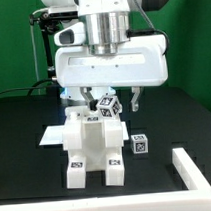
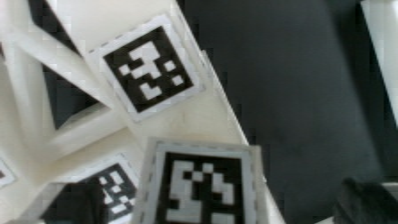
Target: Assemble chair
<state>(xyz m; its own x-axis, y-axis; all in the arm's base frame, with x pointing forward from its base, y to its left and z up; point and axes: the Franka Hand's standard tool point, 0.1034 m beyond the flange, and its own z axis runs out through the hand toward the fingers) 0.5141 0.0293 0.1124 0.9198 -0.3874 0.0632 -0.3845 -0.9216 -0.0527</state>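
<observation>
The chair (image 1: 96,146), made of chunky matte white bars with square black-and-white tags, is set mid-worktop (image 1: 27,168), which is smooth and black. The jaws are held spread directly above it. A loose tagged block (image 1: 140,145) lies just beside it; a low L-shaped wall (image 1: 192,167) stands nearby.

Even, bright light falls from above in the exterior view; the white chair (image 1: 94,144) stands out sharply against the black table (image 1: 24,123), with little shadow. Both pictures are coarse. The wrist view is close and soft, its marker tags (image 2: 150,68) blurred at the edges.
</observation>
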